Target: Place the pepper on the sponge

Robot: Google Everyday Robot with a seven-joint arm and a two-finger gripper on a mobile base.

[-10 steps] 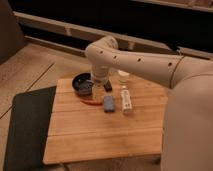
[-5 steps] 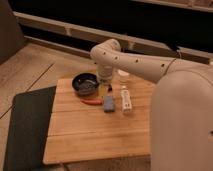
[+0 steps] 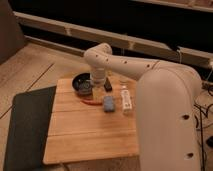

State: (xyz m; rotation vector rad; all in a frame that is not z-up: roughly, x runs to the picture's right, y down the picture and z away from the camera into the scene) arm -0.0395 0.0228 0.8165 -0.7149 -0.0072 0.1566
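Going left to right: the dark bowl (image 3: 80,82) sits at the back of the desk (image 3: 90,135), and the gripper (image 3: 87,90) hangs right at the bowl's near edge. Can't tell if it's spread or closed. Just in front of it the pepper (image 3: 91,102) lies flat on the wood, its tip just beside the sponge (image 3: 108,103), not on it. A white bar (image 3: 125,99) is further right. Looks like the grab step: drop onto the pepper, pinch across it, hop right.
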